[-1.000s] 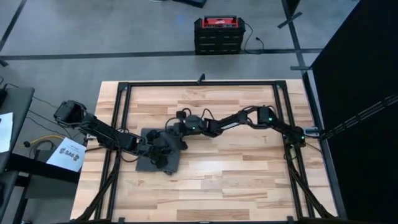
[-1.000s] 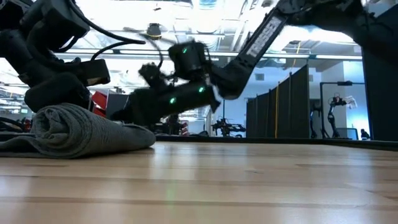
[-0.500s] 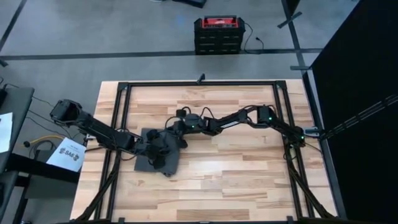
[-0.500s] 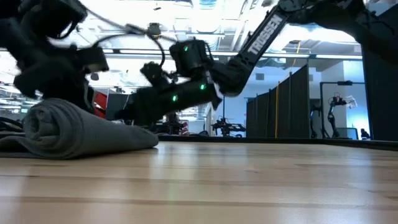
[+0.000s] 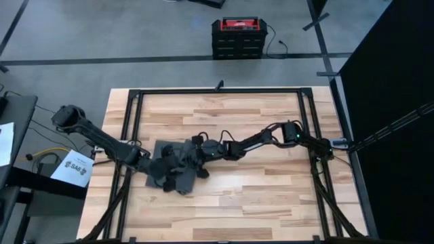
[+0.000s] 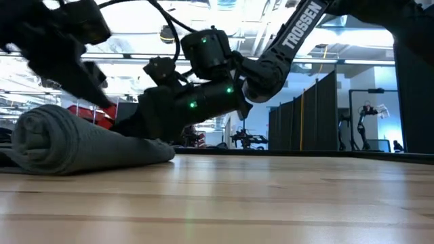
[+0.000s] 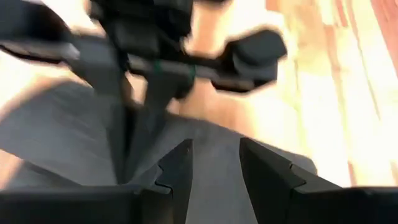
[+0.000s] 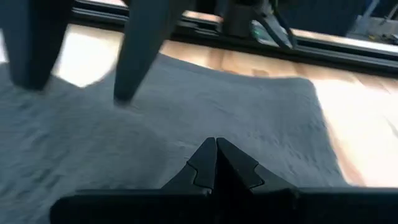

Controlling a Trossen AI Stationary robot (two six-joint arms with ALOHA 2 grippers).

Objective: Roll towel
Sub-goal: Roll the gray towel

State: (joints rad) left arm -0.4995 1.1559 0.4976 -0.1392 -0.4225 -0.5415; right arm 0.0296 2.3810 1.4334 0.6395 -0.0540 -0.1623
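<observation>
The dark grey towel (image 5: pixel 173 173) lies on the left half of the wooden table. In the low view its right end is rolled into a thick roll (image 6: pixel 42 139), and a flat tail (image 6: pixel 146 149) lies on the wood. My left gripper (image 5: pixel 167 163) is open over the towel (image 7: pixel 74 137), with cloth showing in the gap between its fingers (image 7: pixel 214 148). My right gripper (image 5: pixel 194 154) is shut and low over the flat part (image 8: pixel 261 118), with its tips (image 8: pixel 216 146) close to the cloth. My left gripper points its open fingers (image 8: pixel 127 74) steeply down at the towel beside the roll. Blur hides whether the tips touch the cloth. My right gripper comes slanting down from the table's right, its shut fingers (image 6: pixel 135 125) at the flat tail. I cannot tell whether they press on it.
A black metal frame (image 5: pixel 135 122) runs round the tabletop. A red and black box (image 5: pixel 236 34) stands on the floor beyond the far edge. Bare wood (image 5: pixel 271 190) stretches to the right of the towel and toward the near edge.
My right gripper has gone down and toward the near edge, onto the towel's flat part. My left arm has swung, and its gripper has shifted toward the table's left. In the low view the roll has moved left and grown slightly thicker, while the tail stays on the wood.
</observation>
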